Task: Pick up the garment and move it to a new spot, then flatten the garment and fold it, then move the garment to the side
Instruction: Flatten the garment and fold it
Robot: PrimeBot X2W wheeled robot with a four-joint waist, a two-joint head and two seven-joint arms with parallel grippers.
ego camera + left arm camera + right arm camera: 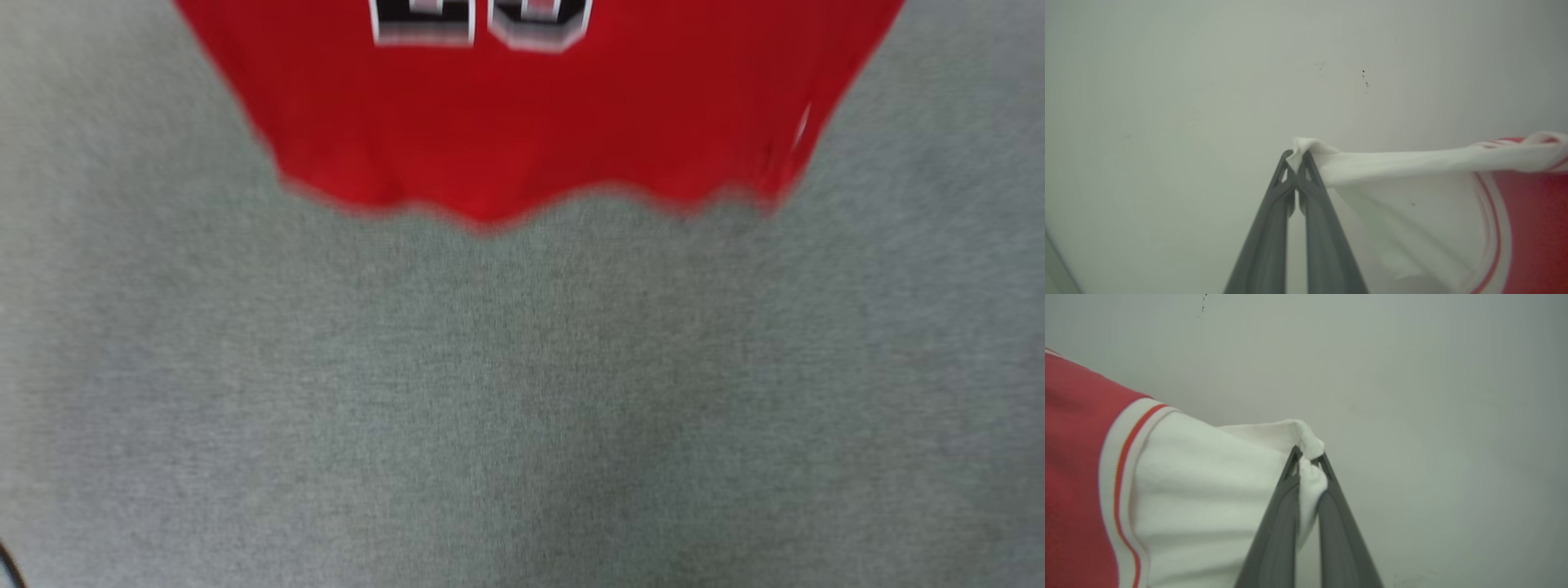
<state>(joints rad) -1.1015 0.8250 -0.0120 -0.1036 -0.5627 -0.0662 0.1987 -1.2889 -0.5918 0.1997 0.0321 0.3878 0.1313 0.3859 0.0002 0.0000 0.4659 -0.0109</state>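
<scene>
Sleeves of the red jersey shirt [522, 122] sit pinched in left gripper [1296, 159] and right gripper [1309, 458]. Level, taut lowering should spread it flat.

A grey, heathered surface [522, 408] spreads across the head view, its weave smeared by blur; a thin dark sliver [6, 567] cuts the lower left corner, too small to identify. In the left wrist view, a pale backdrop [1167, 102], plain and greenish-white, carries a small cluster of dark specks [1365, 79] right of centre near the top; a fainter scatter [1321, 64] sits near it to the left; a blurred grey band [1055, 265] slants across the lower left corner. In the right wrist view, the pale backdrop [1433, 416] shows a short trail of black flecks [1202, 304] at its top edge; a faint scuff [1412, 577] marks the bottom right.
</scene>
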